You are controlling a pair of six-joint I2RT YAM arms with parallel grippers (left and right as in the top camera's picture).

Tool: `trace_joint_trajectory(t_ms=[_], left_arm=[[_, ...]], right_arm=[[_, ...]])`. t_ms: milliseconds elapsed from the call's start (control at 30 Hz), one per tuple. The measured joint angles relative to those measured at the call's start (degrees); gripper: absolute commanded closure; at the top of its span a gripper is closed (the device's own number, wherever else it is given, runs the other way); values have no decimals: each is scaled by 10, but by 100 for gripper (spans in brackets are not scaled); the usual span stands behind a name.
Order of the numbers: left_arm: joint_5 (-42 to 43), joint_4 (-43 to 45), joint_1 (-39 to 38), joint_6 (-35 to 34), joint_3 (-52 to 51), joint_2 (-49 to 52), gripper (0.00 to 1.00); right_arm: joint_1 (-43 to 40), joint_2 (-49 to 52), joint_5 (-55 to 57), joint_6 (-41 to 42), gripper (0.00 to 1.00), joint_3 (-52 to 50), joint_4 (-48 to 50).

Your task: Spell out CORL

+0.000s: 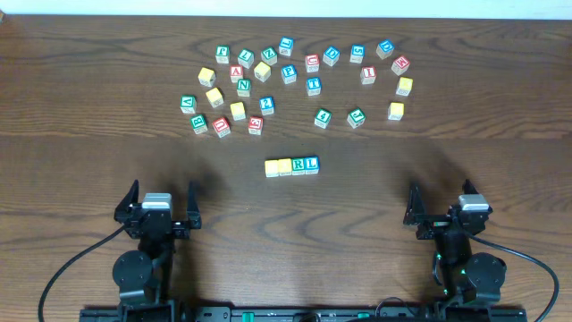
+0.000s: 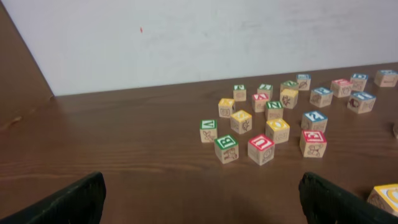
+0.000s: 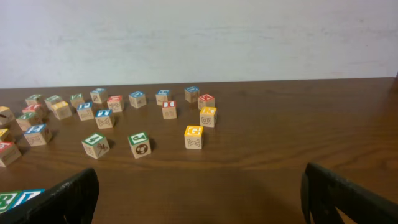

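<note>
CORL row (image 1: 292, 166) sits near the middle of the dark wooden surface (image 1: 89, 134), four small cubes side by side and touching, between my two arms and a little farther out from them. Reading left to right from overhead: first yellow-topped cube (image 1: 272, 167), second yellow-topped cube (image 1: 285, 166), then the green R (image 1: 298, 165) and the blue L (image 1: 312, 165), both with white letters. I cannot read any letter on the two yellow tops from here. In the right wrist view the R and L faces just show at the lower left corner.

Farther back lies a scatter of loose cubes (image 1: 262, 72), well apart from the row. Overhead I can read a red A (image 1: 236, 73) and a green N (image 1: 243, 87). The left wrist view gives me a red U (image 2: 261, 148), and the right wrist view a yellow G (image 3: 194, 135).

Left gripper (image 1: 164, 192) has its jaws spread wide, nothing between them. Right gripper (image 1: 440, 199) is the same, spread wide and holding nothing. Both are well apart from the row
</note>
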Motion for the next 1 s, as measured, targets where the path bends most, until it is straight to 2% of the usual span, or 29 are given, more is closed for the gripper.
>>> trace_joint_trajectory(t_ms=[1000], left_arm=[[-6,-7,-6,0,1,-4,2]], right_arm=[[0,0,0,0,1,0,0]])
